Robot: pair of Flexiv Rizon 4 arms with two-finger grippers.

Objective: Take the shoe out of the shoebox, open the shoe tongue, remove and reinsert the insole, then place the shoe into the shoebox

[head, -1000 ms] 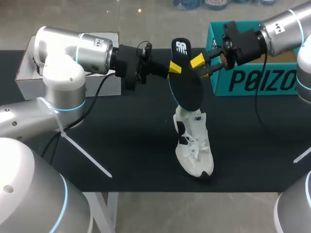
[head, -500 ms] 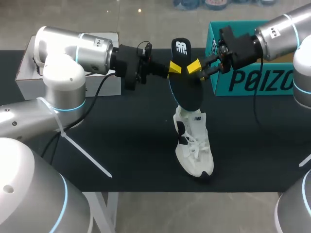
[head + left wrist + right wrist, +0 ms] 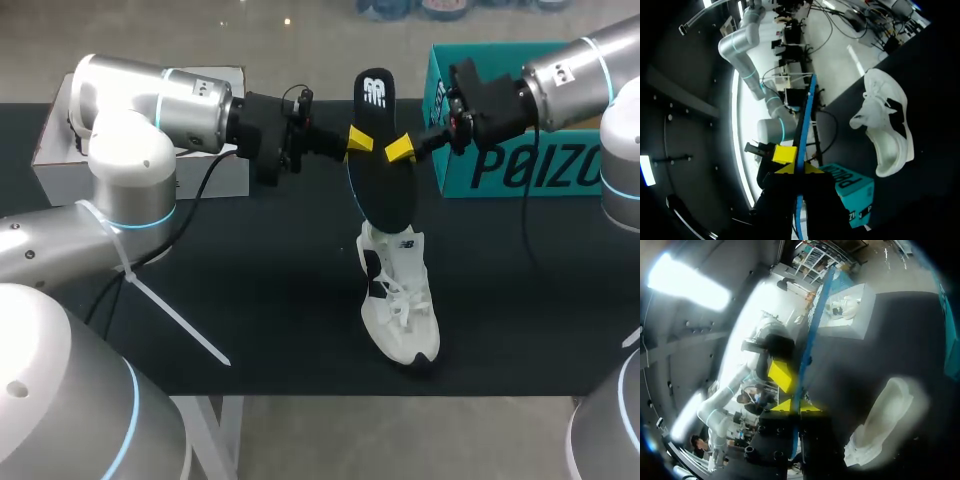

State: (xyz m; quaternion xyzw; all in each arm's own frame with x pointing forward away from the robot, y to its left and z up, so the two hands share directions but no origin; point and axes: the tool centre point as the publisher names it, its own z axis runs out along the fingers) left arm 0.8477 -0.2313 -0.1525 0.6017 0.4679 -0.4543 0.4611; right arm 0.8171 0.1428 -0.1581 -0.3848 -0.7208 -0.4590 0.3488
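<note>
Head view: we are holding the black insole point(image 3: 381, 175) upright over the bench point(image 3: 250, 300) with both arms. Our left end effector point(image 3: 358, 140) is pinching one edge and our right end effector point(image 3: 399, 150) the opposite edge, both narrowed onto it. The white shoe point(image 3: 398, 300) is lying on the bench just beneath the insole, and the teal shoebox point(image 3: 520, 165) is standing behind at our right.

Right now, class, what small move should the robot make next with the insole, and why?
Probably ease the insole down into the shoe. The left gripper and right gripper both pinch it upright, out of the shoe, with its lower end close above the shoe's opening, so reinserting looks like the next step.
</note>
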